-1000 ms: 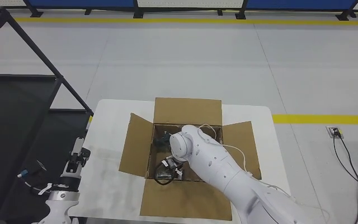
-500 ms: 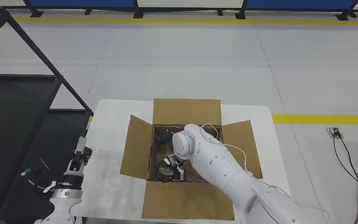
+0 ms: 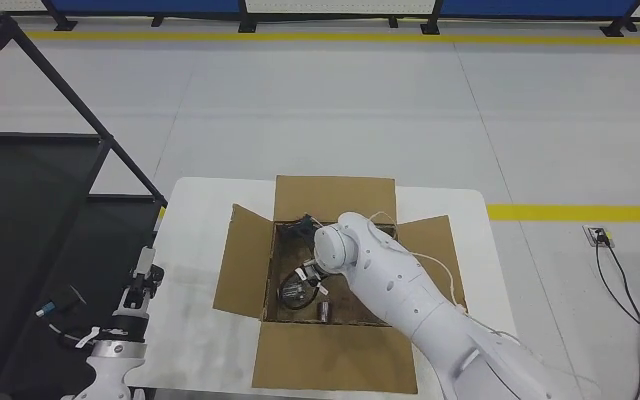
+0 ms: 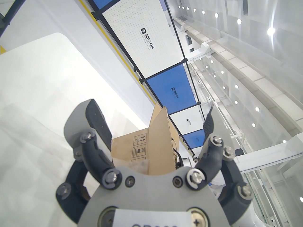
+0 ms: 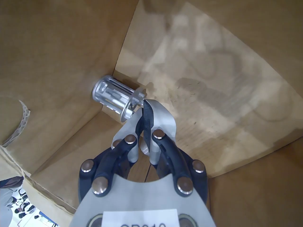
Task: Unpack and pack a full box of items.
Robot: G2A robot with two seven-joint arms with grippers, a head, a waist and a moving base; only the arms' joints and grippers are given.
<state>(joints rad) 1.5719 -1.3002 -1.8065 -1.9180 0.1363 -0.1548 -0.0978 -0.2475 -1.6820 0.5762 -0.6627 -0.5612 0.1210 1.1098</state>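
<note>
Since a second ago, the cylinder has stayed at about the same spot on the left side of the box. My left gripper has barely shifted.

From the top, one box stands open on the white table, with all four flaps folded outward. My right arm reaches down into it from the near right. I count three things inside:
- the round silver cylinder on the left side, at my right gripper's tip
- one dark item in the far left corner
- one small piece by the near wall

My left gripper sits just off the table's left edge, well apart from the box.

From the left wrist, my left gripper has both fingers spread wide with nothing between them. It points at the box, which stands beyond the bare table.

From the right wrist, my right gripper has its two fingers pressed together on the thin flange of the one slotted cylinder. This is inside the box, near a corner. I cannot tell whether the cylinder touches the floor.
</note>
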